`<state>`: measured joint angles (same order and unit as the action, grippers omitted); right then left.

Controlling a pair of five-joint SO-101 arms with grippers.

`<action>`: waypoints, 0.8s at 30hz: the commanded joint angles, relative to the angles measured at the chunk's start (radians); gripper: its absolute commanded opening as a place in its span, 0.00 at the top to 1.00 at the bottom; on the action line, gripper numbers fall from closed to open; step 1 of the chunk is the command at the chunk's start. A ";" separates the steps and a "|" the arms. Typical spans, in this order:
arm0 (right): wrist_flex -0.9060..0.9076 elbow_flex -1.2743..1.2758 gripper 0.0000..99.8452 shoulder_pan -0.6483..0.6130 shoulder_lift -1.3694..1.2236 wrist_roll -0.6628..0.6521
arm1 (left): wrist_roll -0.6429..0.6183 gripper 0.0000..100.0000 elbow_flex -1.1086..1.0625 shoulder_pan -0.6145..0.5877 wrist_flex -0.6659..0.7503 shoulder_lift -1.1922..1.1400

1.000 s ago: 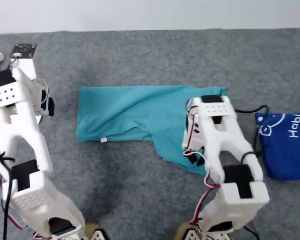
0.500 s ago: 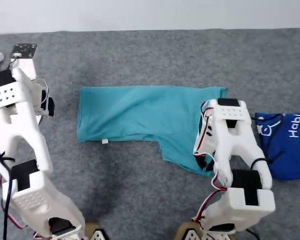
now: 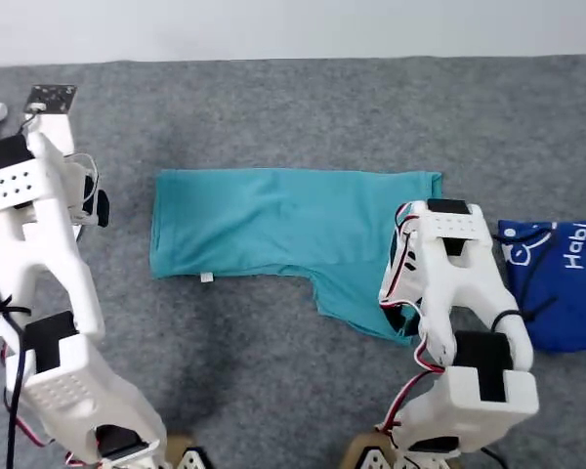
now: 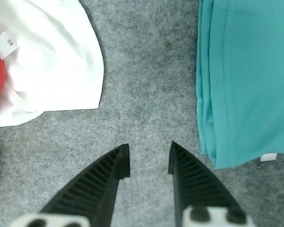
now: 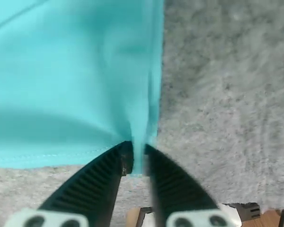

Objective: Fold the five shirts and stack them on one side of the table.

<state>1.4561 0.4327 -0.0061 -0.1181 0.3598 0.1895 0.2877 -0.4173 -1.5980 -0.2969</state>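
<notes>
The teal shirt (image 3: 273, 225) lies mid-table, and the right gripper (image 5: 135, 161) pinches the hem of its 5 o'clock flap. The fold would likely go best with a low lift, carrying the flap toward 11 o'clock and laying it down without bunching. The shirt's long axis runs 9 to 3 o'clock; its neck end cannot be told. The left gripper (image 4: 149, 161) hovers spread just off the 9 o'clock edge.

Grey carpeted table (image 3: 273, 107): teal shirt (image 3: 264, 225), blue cloth (image 3: 559, 293)

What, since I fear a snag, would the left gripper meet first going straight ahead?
Probably just gray mat: the open left gripper points into the gap between white shirt and teal shirt, though depth is unclear.
</notes>
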 commanded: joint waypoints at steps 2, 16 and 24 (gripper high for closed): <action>0.016 -0.006 0.72 -0.045 0.062 -0.011 | -0.002 0.85 0.007 0.017 -0.009 0.068; 0.058 -0.002 0.69 -0.102 0.372 -0.071 | -0.002 0.85 0.010 0.020 -0.038 0.069; 0.176 -0.003 0.69 -0.093 0.561 -0.308 | -0.009 0.85 0.113 0.011 -0.155 0.071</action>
<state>1.6034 0.4373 -0.0951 0.3652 0.1235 0.1895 0.3460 -0.4051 -1.7162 -0.2969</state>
